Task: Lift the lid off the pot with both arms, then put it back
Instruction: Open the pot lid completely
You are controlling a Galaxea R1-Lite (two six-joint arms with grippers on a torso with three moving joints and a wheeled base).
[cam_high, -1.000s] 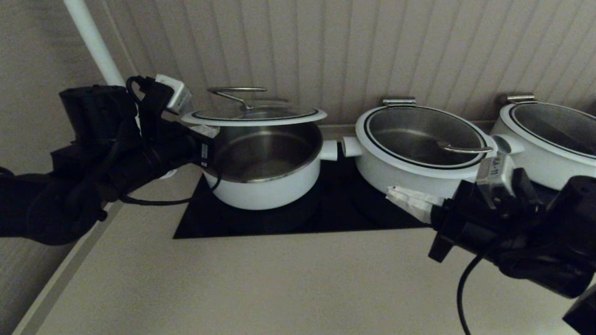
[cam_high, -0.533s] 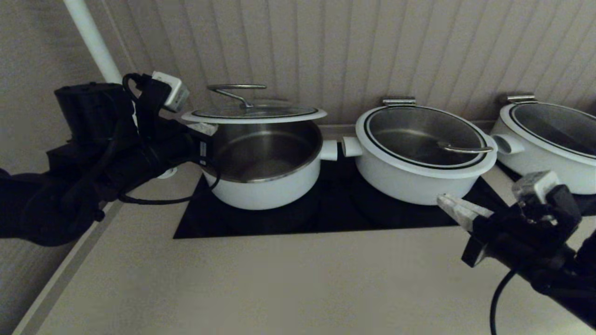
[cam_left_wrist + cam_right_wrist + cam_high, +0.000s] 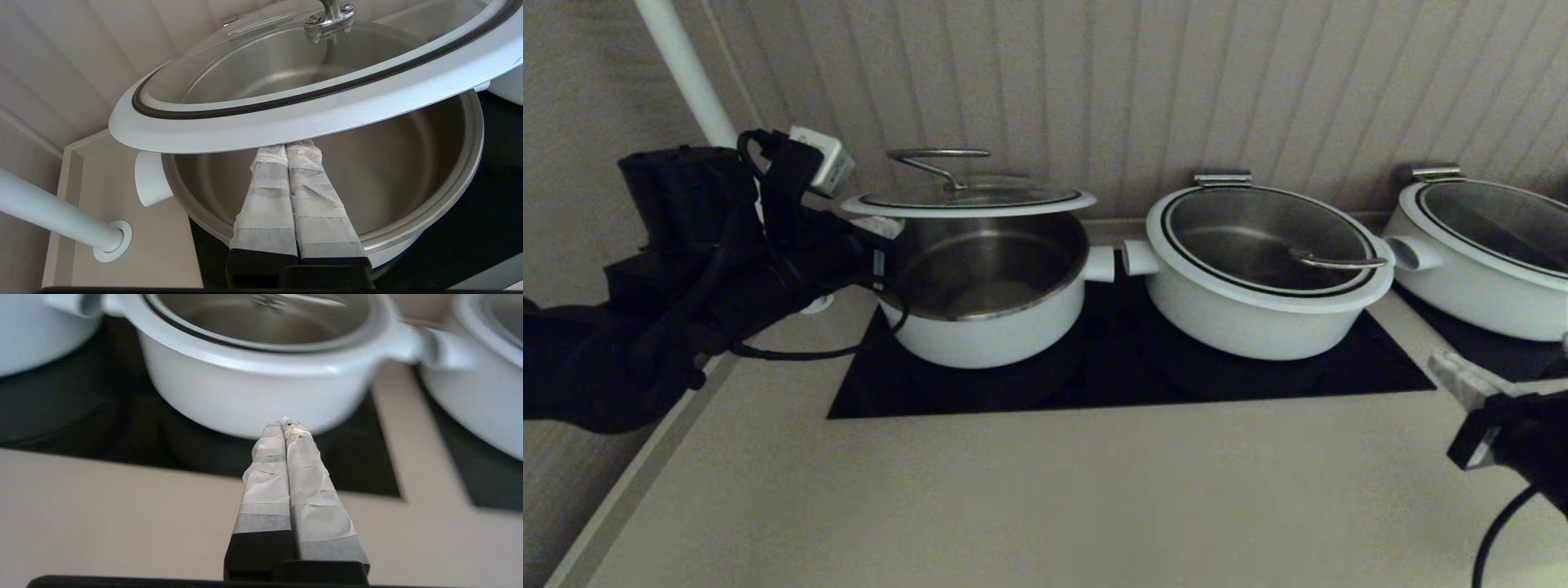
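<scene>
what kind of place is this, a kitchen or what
Most likely a kitchen counter or a mock-up of one: white pots, such as the deep pot, stand on a black cooktop set into a pale counter against a panelled wall.

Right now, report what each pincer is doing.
Left pincer: closed, tips under the white rim of the lid, propping it above the pot.
Right pincer: closed, holding nothing, low at the counter's right edge.

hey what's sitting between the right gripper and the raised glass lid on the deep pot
In the head view, the wide shallow white pot with its own lid sits between the right gripper, low at the right edge, and the white-rimmed glass lid above the deep white pot.
</scene>
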